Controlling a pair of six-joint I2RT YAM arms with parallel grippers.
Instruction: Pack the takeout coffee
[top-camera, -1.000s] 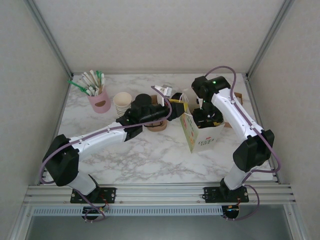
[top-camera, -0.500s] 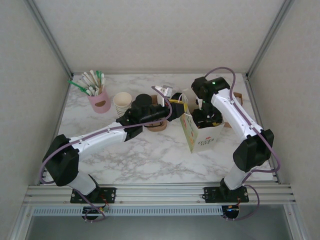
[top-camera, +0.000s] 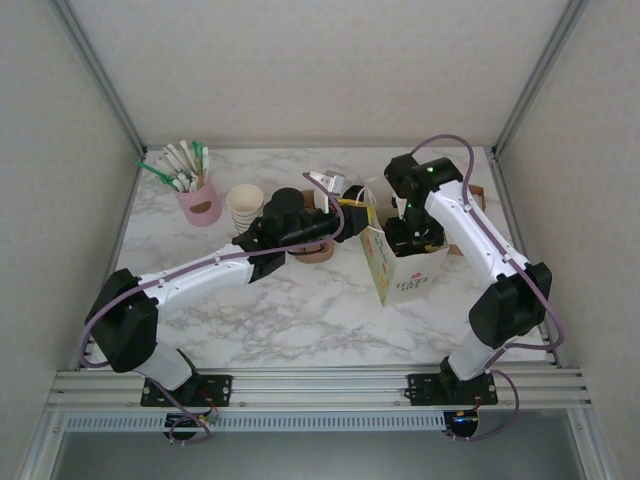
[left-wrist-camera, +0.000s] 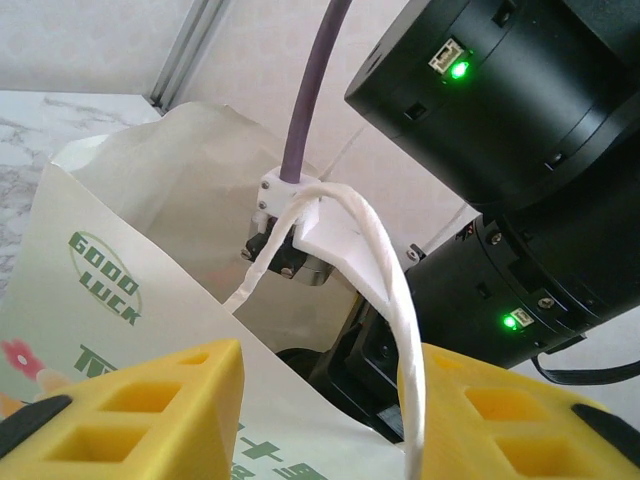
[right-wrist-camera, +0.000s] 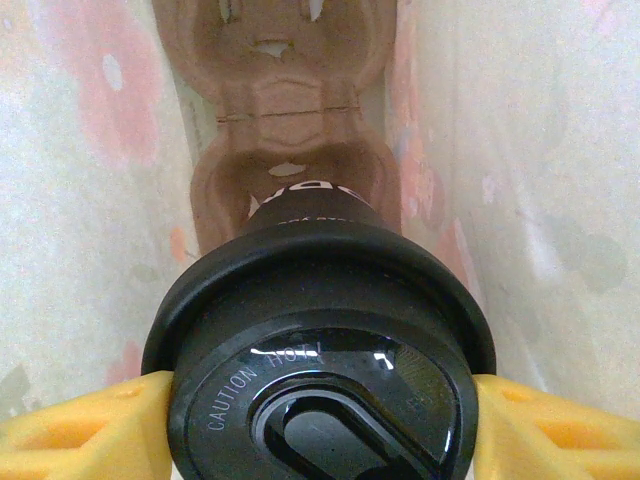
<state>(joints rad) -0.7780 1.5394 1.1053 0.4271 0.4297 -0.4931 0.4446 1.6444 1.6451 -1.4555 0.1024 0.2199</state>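
The right arm (top-camera: 470, 235) has shifted its elbow slightly.

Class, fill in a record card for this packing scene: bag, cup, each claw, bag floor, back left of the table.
Bag: white paper bag with green print, upright and open on the marble table
Cup: takeout cup with round black plastic lid, inside the bag
Right claw: yellow fingers pressed on both sides of the lid
Left claw: jaws apart, the bag's white twisted handle between them
Bag floor: brown moulded pulp carrier below the cup
Back left: pink holder of sticks, stack of cream paper cups
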